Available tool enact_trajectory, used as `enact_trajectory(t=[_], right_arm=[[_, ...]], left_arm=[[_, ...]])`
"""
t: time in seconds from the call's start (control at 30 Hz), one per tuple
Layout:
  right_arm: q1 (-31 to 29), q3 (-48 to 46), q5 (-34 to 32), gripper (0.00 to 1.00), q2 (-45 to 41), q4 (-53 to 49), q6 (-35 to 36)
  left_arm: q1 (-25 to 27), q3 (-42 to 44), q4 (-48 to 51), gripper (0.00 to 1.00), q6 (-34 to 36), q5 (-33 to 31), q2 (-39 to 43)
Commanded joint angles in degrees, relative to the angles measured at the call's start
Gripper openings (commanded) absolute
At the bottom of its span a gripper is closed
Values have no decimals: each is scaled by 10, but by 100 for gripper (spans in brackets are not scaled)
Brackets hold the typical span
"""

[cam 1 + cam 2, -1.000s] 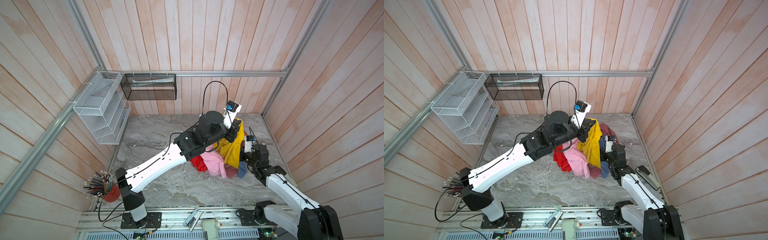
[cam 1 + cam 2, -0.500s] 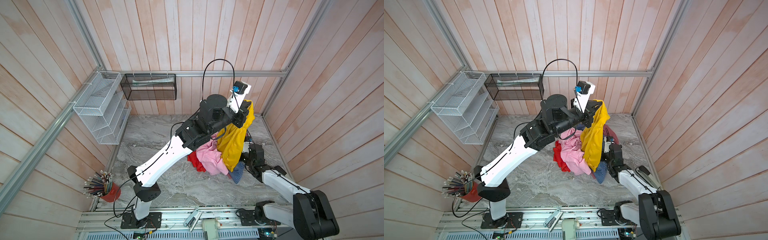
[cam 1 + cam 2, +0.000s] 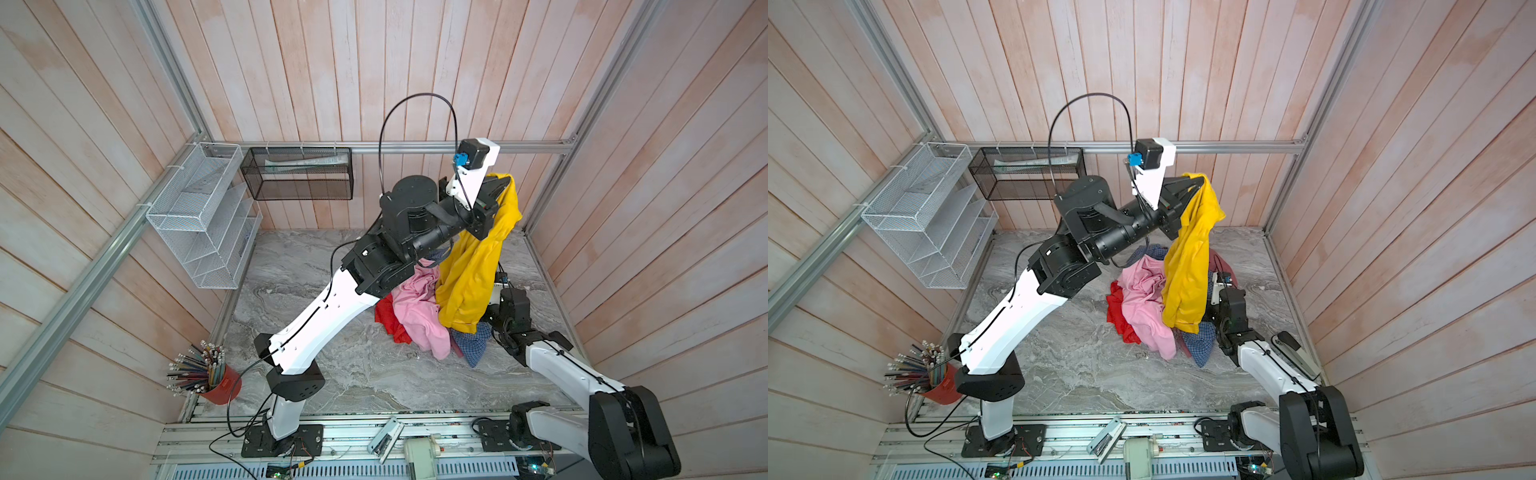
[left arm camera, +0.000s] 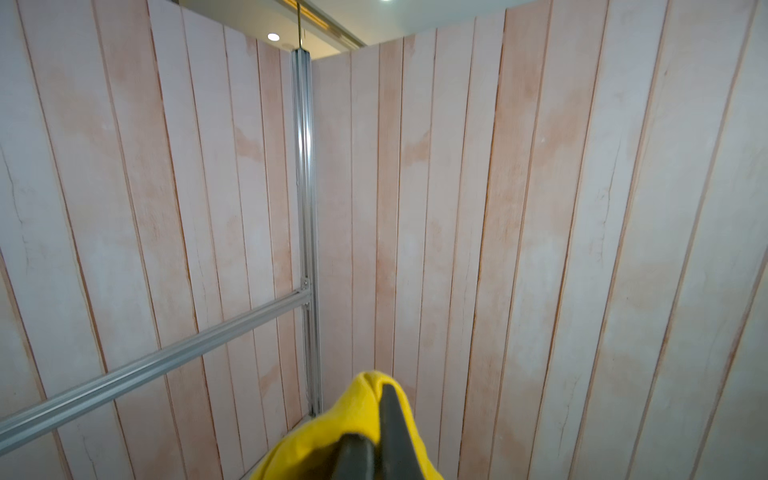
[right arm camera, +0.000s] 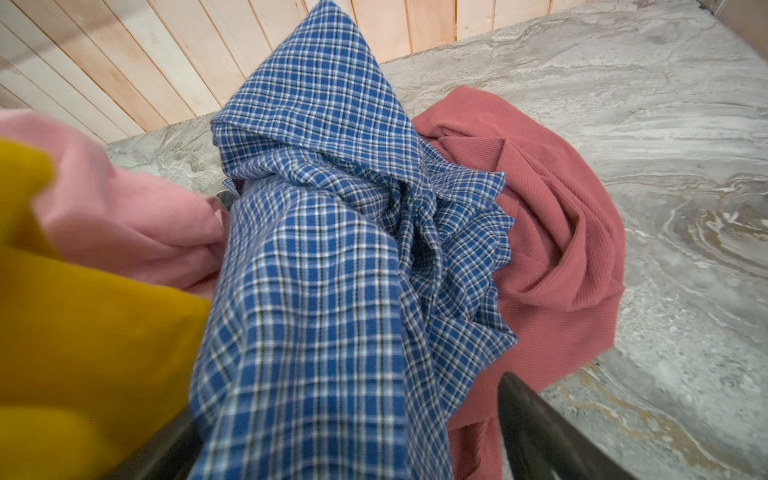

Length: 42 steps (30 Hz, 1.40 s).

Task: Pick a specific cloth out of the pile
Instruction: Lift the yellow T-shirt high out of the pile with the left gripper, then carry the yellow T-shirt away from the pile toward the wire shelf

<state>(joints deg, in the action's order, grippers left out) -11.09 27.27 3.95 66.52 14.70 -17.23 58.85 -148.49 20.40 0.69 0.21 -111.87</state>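
1. Left gripper [image 3: 1196,181]: jaws closed tight on a bunched fold at the top of the mustard-yellow T-shirt [image 3: 1187,266]. It is held high above the far side of the pile of mixed garments [image 3: 419,316].
2. Left wrist view: yellow fabric wrapped round the dark fingers [image 4: 392,419], with plank wall behind.
3. The mustard-yellow T-shirt hangs long and straight from that grip, down the right-arm side of the pile. Its lower hem is level with the pile top, and I cannot tell whether it touches. No print is visible on the side shown.
4. Right gripper [image 5: 345,399]: low, right against the pile on the right-arm side. Its jaws are spread wide and clamp nothing, and loose checked fabric drapes between the fingers.
5. In the pile:
   - The pink shirt [image 3: 1144,299] is on top.
   - The bright red garment [image 3: 1117,311] is under its left-arm edge.
   - The blue-and-white checked shirt [image 5: 324,249] is on the right-arm side.
   - The dusty red ribbed garment [image 5: 552,232] lies crumpled just beyond the checked shirt.
6. The pile sits on the grey marble tabletop [image 3: 332,374].
7. The red cup of pencils [image 3: 216,382] is well apart from the pile, near the left arm's base.
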Motion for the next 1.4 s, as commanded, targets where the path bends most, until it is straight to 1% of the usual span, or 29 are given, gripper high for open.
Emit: enact_trajectory(t=[0.0,0.1,0.23,0.33,0.43,0.57,0.73,0.77,0.87,0.97,1.03,1.1,1.17,1.3,1.37], right_arm=[[4,20,-18,98,-23,-21,-8],[5,31,-14,98,-33,-31,-6],[4,51,-7,98,-42,-53,-1],[4,60,-2,98,-51,-62,4],[4,71,2,98,-58,-77,7],[5,83,0,98,-65,-94,8],[4,106,8,98,-73,-108,12],[4,113,13,98,-74,-109,14],[4,125,26,98,-77,-107,12],[4,129,30,98,-82,-93,2],[2,132,32,98,-82,-86,0],[2,138,32,98,-80,-84,-1],[1,143,31,98,-76,-87,2],[1,147,22,98,-68,-87,3],[2,147,21,98,-63,-81,1]], left_arm=[[-4,-17,-68,0,15,16,4],[-6,-8,-79,0,28,14,18],[-16,17,-84,0,50,-12,48],[-22,42,-104,0,62,-13,75],[-24,34,-113,0,75,-24,86],[-30,35,-123,0,66,-42,101],[-37,33,-116,0,85,-57,117],[-56,34,-112,0,85,-55,123],[-81,44,-96,0,87,-54,139],[-113,58,-79,0,92,-66,156],[-135,80,-75,0,102,-77,173],[-170,114,-74,0,105,-81,192],[-213,145,-67,0,88,-76,210],[-315,235,-78,0,12,-23,251],[-351,278,-93,0,-8,-7,259]])
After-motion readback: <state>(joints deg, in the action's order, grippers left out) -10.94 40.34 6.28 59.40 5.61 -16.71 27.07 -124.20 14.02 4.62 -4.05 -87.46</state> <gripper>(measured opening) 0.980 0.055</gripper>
